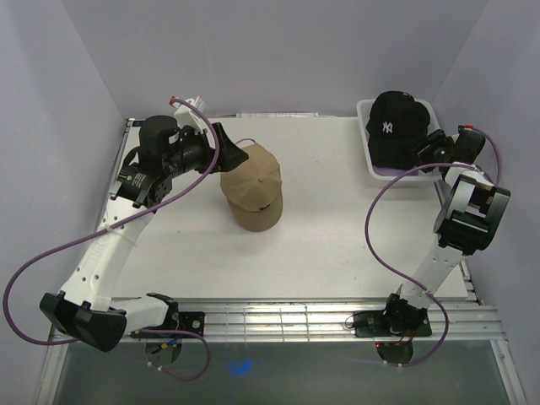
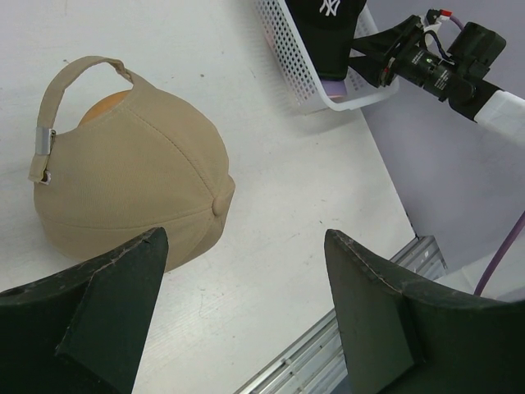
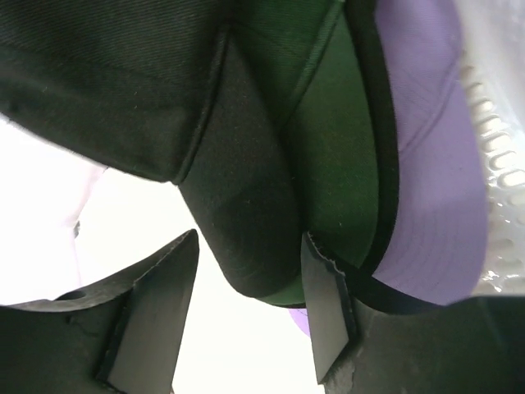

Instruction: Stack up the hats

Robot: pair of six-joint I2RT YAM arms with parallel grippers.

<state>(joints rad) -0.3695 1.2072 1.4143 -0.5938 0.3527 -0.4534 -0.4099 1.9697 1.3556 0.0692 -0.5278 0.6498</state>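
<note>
Overhead, a tan cap [image 1: 251, 190] sits crown-up on the white desk [image 1: 337, 236], a little left of the middle. The left jaws hang spread wide just beside it, grasping nothing. At the far right corner, a white mesh basket [image 1: 372, 165] holds a black cap [image 1: 393, 122], with the brim of a lavender cap [image 3: 426, 164] layered against its brim. The right jaws straddle the black brim; I cannot tell whether they pinch it.

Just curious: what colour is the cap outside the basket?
Tan; the cap shows best in the left wrist view.
</note>
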